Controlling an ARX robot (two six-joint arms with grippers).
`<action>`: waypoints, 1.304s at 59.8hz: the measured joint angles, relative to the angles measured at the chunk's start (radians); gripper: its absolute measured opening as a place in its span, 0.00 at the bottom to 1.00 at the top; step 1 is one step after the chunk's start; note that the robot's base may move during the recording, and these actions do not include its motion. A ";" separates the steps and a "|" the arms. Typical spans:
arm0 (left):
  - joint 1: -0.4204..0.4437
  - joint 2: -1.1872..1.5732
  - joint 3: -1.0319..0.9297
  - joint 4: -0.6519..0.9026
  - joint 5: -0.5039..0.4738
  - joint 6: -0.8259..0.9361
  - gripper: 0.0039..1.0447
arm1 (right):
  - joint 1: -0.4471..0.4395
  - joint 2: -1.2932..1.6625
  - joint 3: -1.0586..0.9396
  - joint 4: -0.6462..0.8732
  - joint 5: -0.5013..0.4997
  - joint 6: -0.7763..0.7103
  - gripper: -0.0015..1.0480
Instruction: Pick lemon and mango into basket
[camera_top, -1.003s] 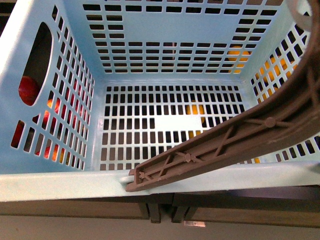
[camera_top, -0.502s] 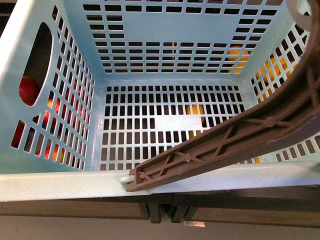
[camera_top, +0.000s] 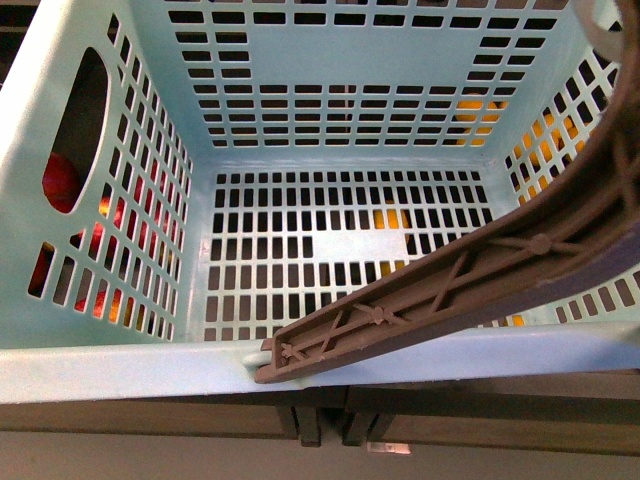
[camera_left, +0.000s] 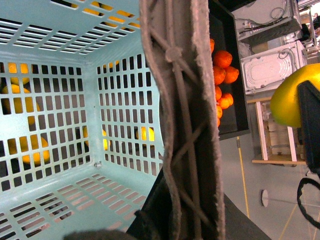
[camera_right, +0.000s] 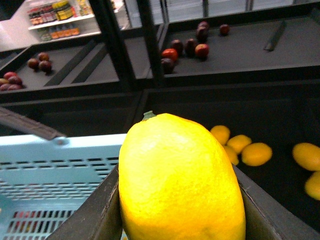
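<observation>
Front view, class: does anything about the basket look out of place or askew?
The brown handle lies folded down, slantwise across the opening of the basket, its end at the near rim, partly barring the way in. No damage or spill shows.

the lemon (camera_right: 180, 180) between the fingers (camera_right: 95, 215) of the right gripper (camera_right: 180, 220) is out of the front view, fingertips unseen; fruit (camera_top: 60, 182) beyond the basket (camera_top: 330, 62) walls shows only through slots.

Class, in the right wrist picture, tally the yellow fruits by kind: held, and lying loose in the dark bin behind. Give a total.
Held lemon: 1
Loose yellow fruits in the dark bin: 6, one partly hidden
Total: 7
</observation>
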 joint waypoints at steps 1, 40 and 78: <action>0.000 0.000 0.000 0.000 0.000 0.000 0.05 | 0.014 -0.002 -0.004 0.000 0.007 0.002 0.45; 0.000 0.000 0.000 0.000 0.001 0.000 0.05 | 0.344 -0.154 -0.193 -0.058 0.168 0.127 0.87; 0.001 0.003 0.000 -0.002 0.000 0.002 0.05 | 0.193 -0.506 -0.422 0.067 0.391 -0.076 0.47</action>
